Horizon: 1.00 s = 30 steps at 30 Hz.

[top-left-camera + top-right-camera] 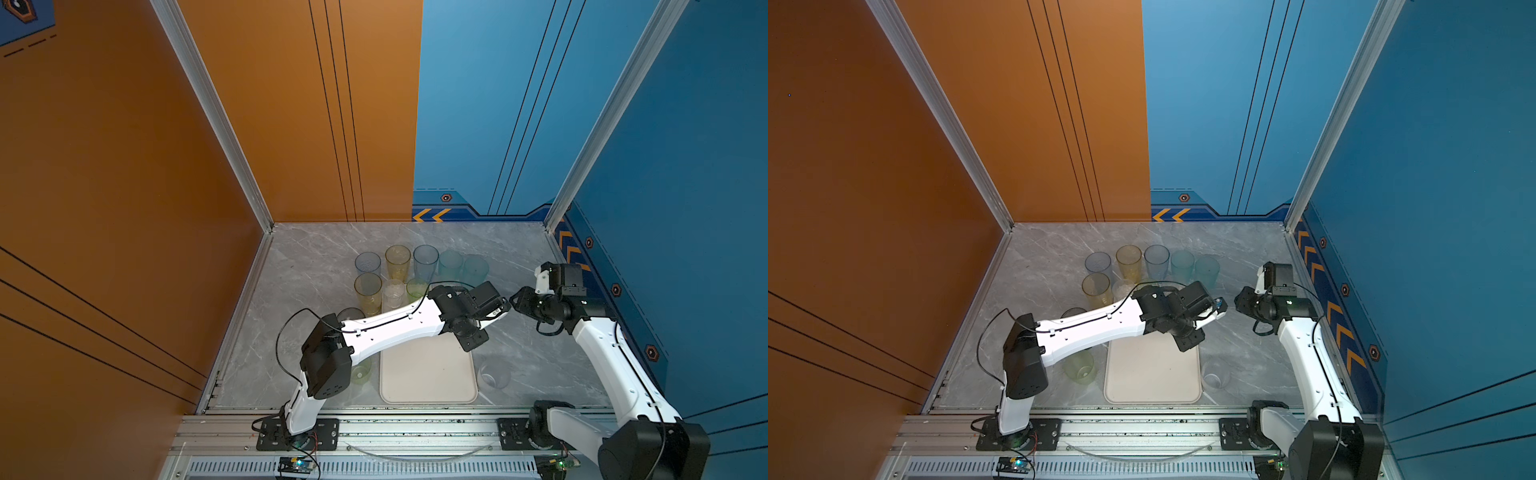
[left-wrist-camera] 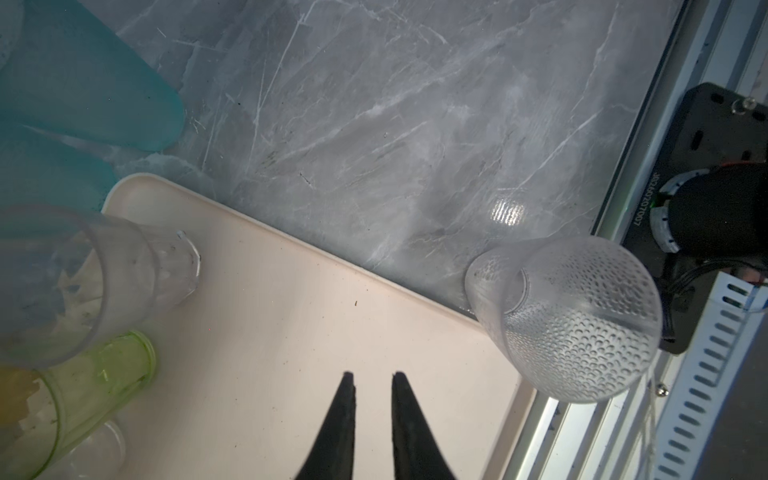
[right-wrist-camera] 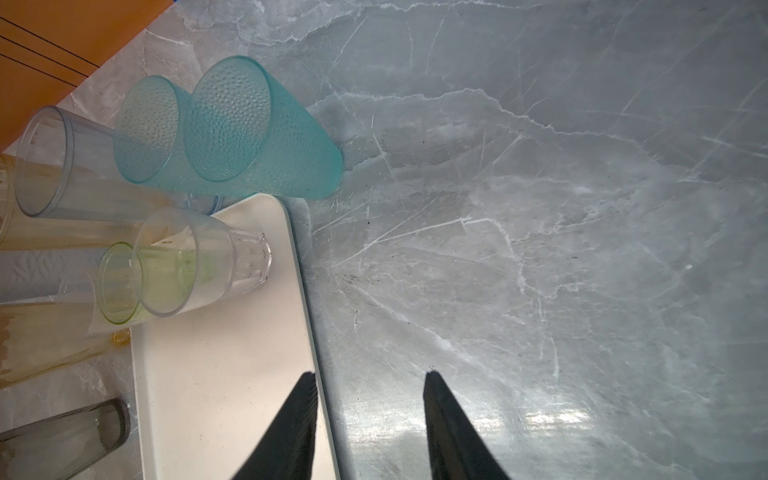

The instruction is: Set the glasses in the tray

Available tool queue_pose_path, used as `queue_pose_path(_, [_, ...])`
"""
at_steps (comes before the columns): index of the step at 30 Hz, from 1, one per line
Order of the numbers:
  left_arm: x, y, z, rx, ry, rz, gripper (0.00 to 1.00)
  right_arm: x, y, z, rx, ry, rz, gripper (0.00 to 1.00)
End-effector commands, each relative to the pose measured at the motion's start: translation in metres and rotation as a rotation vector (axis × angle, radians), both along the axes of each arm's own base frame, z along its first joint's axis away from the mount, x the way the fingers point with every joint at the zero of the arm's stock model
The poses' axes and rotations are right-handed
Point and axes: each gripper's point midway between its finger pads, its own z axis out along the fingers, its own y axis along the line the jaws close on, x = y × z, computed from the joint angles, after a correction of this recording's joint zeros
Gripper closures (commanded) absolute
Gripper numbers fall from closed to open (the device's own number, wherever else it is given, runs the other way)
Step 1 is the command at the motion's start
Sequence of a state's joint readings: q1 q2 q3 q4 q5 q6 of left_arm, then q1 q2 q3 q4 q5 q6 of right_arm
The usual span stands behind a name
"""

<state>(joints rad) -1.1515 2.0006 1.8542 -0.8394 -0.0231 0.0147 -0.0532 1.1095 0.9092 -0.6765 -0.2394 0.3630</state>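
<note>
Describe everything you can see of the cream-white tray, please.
The tray is cream-white, seemingly plastic, rectangular with rounded corners and a low raised rim. It lies flat on the grey marble table near the front edge, between both arms. A clear faceted tumbler stands upright in one far corner; most of its surface is bare. The left tool hovers above it, holding nothing.

tray (image 1: 428, 374) far end under left arm (image 1: 395, 326), grey tumbler (image 1: 352, 312) half hidden
</note>
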Motion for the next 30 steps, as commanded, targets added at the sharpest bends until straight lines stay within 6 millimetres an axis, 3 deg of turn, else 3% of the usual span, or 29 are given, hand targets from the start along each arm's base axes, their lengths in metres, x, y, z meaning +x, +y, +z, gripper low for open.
queue_pose_path(1, [-0.018, 0.000, 0.003, 0.008, 0.015, -0.045, 0.76, 0.001, 0.001, -0.005, -0.019, 0.009, 0.015, 0.59])
queue_pose_path(4, [-0.030, -0.007, -0.001, 0.004, 0.042, -0.075, 0.70, 0.001, 0.001, -0.007, -0.022, 0.018, 0.017, 0.58])
queue_pose_path(15, [-0.062, -0.025, -0.011, -0.005, 0.112, -0.144, 0.69, -0.002, 0.000, -0.008, -0.031, 0.022, 0.017, 0.58])
queue_pose_path(30, [-0.062, -0.042, -0.030, 0.012, 0.129, -0.155, 0.70, -0.007, -0.005, -0.004, -0.041, 0.019, 0.010, 0.58])
